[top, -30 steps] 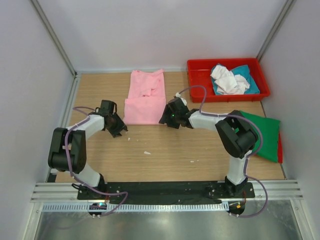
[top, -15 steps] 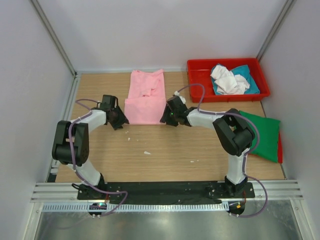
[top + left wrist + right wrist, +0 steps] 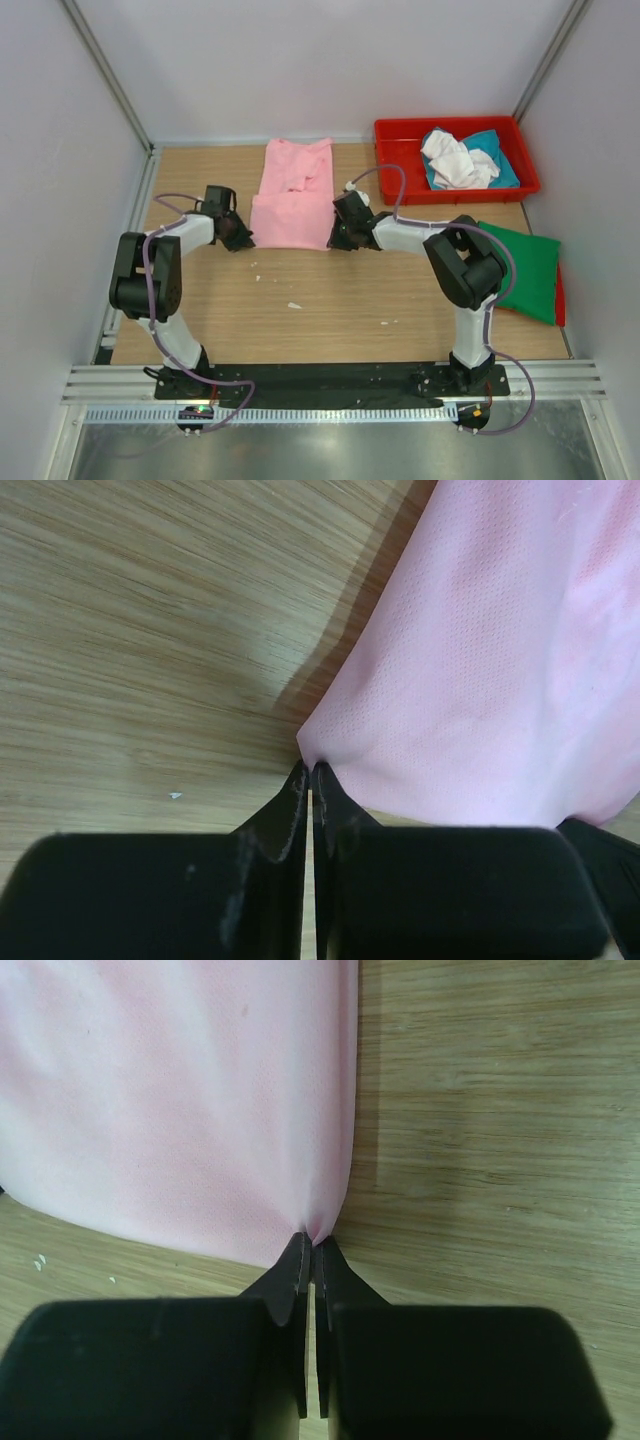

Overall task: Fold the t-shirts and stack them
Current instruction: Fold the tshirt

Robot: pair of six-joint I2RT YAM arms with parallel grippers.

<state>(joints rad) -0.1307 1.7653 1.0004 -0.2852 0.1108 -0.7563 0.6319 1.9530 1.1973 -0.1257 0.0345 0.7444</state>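
A light pink t-shirt (image 3: 293, 194) lies partly folded on the wooden table (image 3: 330, 300), its near half doubled over. My left gripper (image 3: 243, 240) is shut on the shirt's near left corner (image 3: 312, 748); the cloth puckers at the fingertips. At the near right corner (image 3: 322, 1225), my right gripper (image 3: 333, 240) is shut on the cloth in the same way. In the left wrist view the pink t-shirt (image 3: 500, 670) fills the right side; in the right wrist view the pink t-shirt (image 3: 170, 1100) fills the upper left. A dark green t-shirt (image 3: 530, 270) lies at the table's right edge.
A red tray (image 3: 400, 160) at the back right holds crumpled white cloth (image 3: 455, 160) and teal cloth (image 3: 495, 165). White walls close in the back and both sides. Small white specks (image 3: 294, 305) lie on the wood in front of the shirt.
Both grippers moved in to the pink shirt's near corners and shut on them. The left arm moved forward toward the shirt; the right gripper edged forward onto the corner.
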